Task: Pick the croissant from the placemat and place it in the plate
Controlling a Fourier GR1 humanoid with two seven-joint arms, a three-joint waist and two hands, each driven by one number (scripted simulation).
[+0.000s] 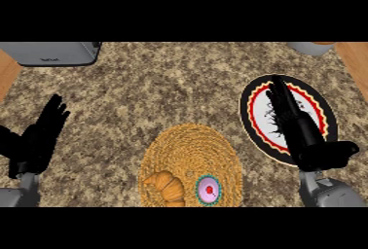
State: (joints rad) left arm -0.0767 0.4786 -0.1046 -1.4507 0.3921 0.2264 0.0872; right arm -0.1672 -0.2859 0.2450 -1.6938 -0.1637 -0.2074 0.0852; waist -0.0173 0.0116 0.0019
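One croissant (164, 187) lay on the woven round placemat (188, 151), near its lower left edge, and just beside it sat a small pink cupcake (208, 190). Up to the right was the black-rimmed plate (253, 127), and the right hand (300, 127) stretched flat over it, fingers straight, holding nothing. Far left, the left hand (36, 141) rested open, fingers up. A grey appliance (50, 52) stood at the top left
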